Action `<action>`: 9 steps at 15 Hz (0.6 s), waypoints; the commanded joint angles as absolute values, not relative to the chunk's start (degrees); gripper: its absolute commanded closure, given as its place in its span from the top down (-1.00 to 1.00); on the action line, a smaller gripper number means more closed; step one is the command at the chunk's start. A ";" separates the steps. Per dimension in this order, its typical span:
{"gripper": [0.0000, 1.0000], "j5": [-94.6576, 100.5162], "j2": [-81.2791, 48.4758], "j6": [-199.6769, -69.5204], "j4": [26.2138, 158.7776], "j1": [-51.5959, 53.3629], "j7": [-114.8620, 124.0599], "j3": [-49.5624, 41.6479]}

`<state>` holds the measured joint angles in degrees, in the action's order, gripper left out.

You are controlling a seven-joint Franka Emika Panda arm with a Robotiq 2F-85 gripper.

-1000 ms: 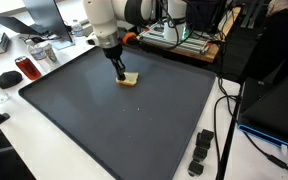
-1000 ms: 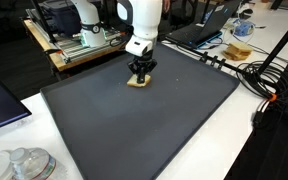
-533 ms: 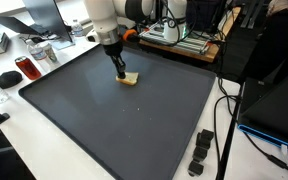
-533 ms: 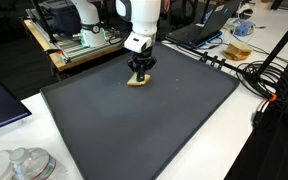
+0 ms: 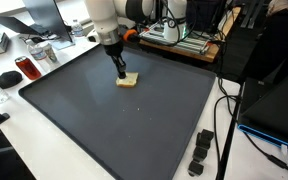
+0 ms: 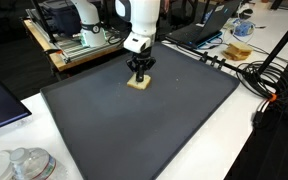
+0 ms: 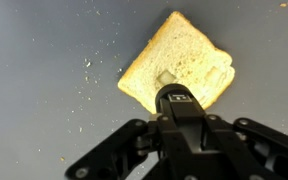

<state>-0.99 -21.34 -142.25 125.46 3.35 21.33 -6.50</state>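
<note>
A slice of white bread (image 7: 178, 62) lies flat on the dark grey mat (image 5: 124, 125), near its far edge in both exterior views (image 5: 128, 80) (image 6: 138, 84). Its middle shows a small dent. My gripper (image 5: 120, 70) (image 6: 139, 72) hangs straight down just over the slice, nearest its centre. In the wrist view the black gripper body fills the bottom of the picture and its linkages spread wide to both sides, but it stands mostly closed. The fingertips themselves are in the middle of the wrist view, over the bread.
Crumbs (image 7: 88, 64) are scattered on the mat beside the bread. A black mouse (image 5: 7, 77) and a red can (image 5: 26, 68) sit off the mat's edge. Black adapters (image 5: 202, 152) and cables (image 6: 274, 85) lie along another side. A clear plastic bottle stands at a near corner.
The gripper has lifted slightly off the bread, which now lies flat on the mat. Nothing else has moved.
</note>
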 commanded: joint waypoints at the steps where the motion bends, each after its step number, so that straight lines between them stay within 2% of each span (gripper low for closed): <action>1: -0.89 5.01 -18.85 -141.95 126.87 6.40 28.22 -8.94; 9: -0.89 21.37 -16.44 -136.24 124.96 12.67 42.13 -9.35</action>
<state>16.14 -18.03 -139.56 125.30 10.58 37.39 -9.57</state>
